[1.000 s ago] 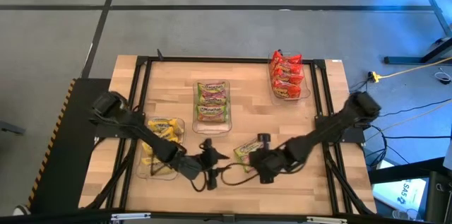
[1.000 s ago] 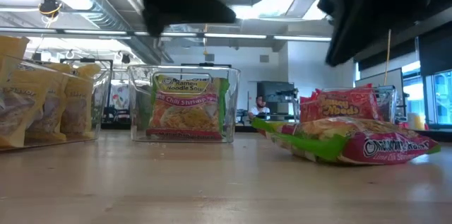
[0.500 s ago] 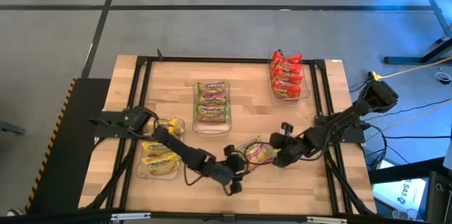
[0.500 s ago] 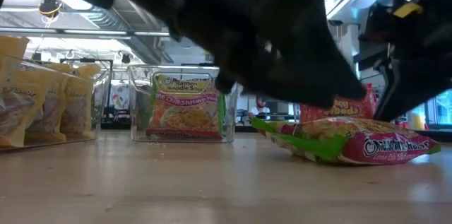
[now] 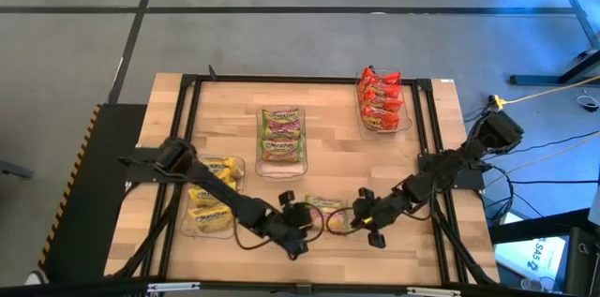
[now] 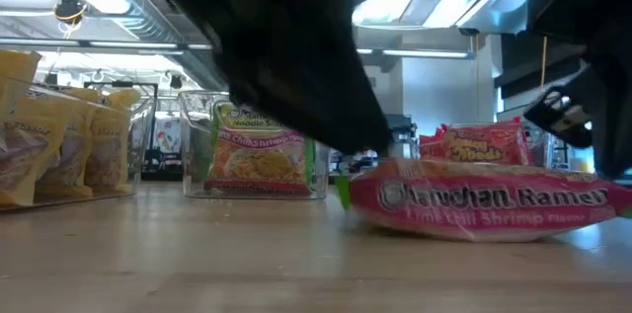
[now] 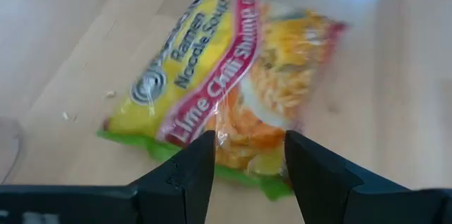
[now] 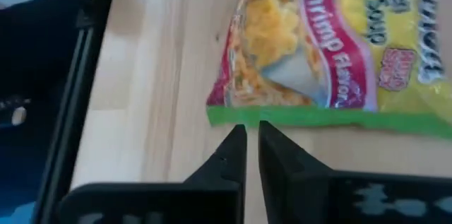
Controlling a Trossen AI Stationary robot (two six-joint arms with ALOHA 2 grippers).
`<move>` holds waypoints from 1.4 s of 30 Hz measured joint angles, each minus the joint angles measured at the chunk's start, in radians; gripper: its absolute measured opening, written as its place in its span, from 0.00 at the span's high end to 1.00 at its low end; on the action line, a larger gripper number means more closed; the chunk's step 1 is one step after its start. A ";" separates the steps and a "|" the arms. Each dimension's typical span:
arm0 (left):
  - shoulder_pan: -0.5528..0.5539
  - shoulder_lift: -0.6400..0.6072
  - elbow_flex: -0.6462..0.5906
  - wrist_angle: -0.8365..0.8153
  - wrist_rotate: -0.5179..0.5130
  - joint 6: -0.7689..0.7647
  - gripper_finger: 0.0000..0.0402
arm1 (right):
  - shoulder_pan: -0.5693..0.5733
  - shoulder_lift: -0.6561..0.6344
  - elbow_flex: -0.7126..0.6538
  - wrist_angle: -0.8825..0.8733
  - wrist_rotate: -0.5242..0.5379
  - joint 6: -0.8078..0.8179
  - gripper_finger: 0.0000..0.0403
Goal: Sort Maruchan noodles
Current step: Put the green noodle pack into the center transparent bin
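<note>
Two grippers flank one lime chili shrimp packet [image 5: 327, 214] lying flat at table 6 o'clock: left gripper [image 7: 244, 155] part open, nothing held, at its 9; right gripper [image 8: 246, 141] closed, empty, at its 3. Packet looks light, crinkly, slippery, contents brittle; pinch the green seam edge. Vs half a second ago: left gripper moved up to the packet, right dropped lower, packet shifted

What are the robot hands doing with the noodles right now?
Left hand open, over the lime chili shrimp packet flat on the table. Right hand shut, at the packet's green edge, not holding it. Nothing in the way.
</note>
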 joint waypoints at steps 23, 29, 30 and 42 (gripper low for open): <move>-0.052 0.107 0.000 0.290 -0.028 0.088 0.59 | -0.380 0.006 0.168 -0.237 -0.176 -0.061 0.30; -0.041 0.130 0.000 0.289 -0.031 0.070 0.59 | -0.425 0.100 0.167 -0.157 -0.340 -0.062 0.18; -0.041 0.130 0.000 0.291 -0.032 0.070 0.59 | -0.425 0.116 0.167 -0.125 -0.361 -0.062 0.18; -0.041 0.129 0.000 0.289 -0.034 0.078 0.59 | -0.445 0.240 0.170 0.014 -0.496 -0.004 0.18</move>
